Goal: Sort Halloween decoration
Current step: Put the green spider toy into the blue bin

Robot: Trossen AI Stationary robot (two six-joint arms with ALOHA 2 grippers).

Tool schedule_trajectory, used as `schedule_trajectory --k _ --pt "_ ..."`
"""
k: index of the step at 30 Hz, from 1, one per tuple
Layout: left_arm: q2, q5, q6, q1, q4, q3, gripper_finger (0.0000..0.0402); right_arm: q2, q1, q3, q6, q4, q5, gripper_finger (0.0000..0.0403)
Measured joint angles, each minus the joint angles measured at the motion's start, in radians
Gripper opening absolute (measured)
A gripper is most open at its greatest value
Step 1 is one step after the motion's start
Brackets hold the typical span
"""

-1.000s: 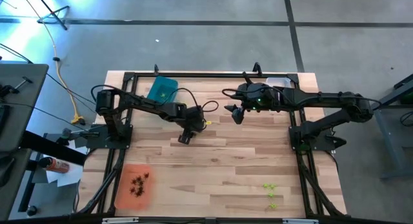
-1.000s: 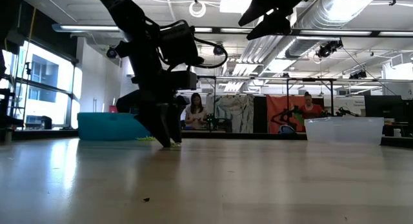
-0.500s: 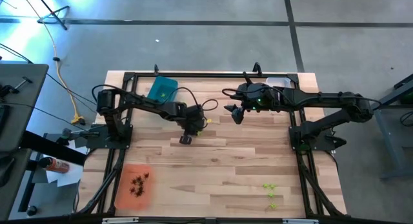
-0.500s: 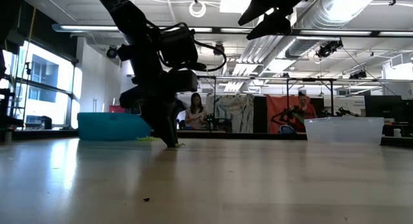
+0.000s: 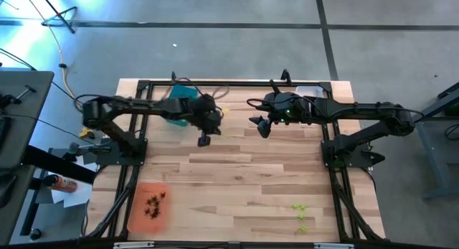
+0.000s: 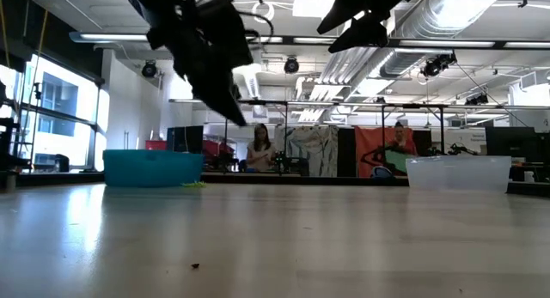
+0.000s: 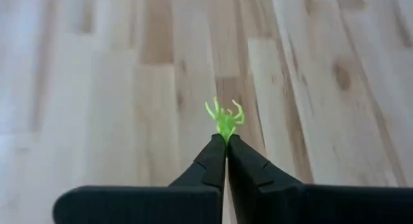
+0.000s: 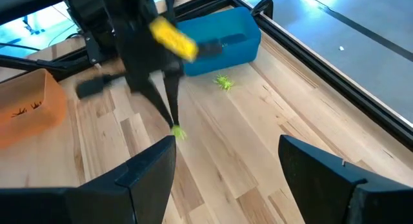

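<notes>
Lime green, the trinket (image 7: 225, 119) sits pinched at the very tips of the left gripper (image 7: 226, 141), lifted above the table near the teal tray (image 5: 181, 100). So slight a hold could let it slip. The right gripper (image 8: 227, 161) waits with jaws wide.

Even overhead lighting, with motion blur on one arm

The pale wooden plank table (image 5: 244, 177) is evenly lit; the dark left arm (image 6: 193, 40) is smeared by motion, and glare enters through the bright far-left window (image 6: 47, 118).
</notes>
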Motion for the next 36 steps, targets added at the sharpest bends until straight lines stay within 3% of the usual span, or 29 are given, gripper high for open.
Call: schedule_trajectory --k 6,14,20,25,36 --pt "-0.186 -0.113 -0.08 0.085 -0.013 -0.037 0.0 0.0 0.0 0.0 -0.026 -0.001 0.01 0.0268" --pt "-0.524 -0.272 -0.286 0.243 0.026 -0.3 0.0 0.0 0.0 0.0 -0.025 -0.008 0.051 0.0268" --pt "-0.713 -0.351 -0.44 0.315 -0.088 -0.41 0.0 0.0 0.0 0.0 -0.04 -0.008 0.051 0.0268" --pt "-0.676 -0.36 -0.48 0.375 -0.224 -0.388 0.0 0.0 -0.006 0.0 -0.055 -0.008 0.051 0.0268" --pt "-0.336 -0.338 -0.503 0.448 -0.347 -0.299 0.0 0.0 -0.066 0.0 -0.064 -0.007 0.05 0.0268"
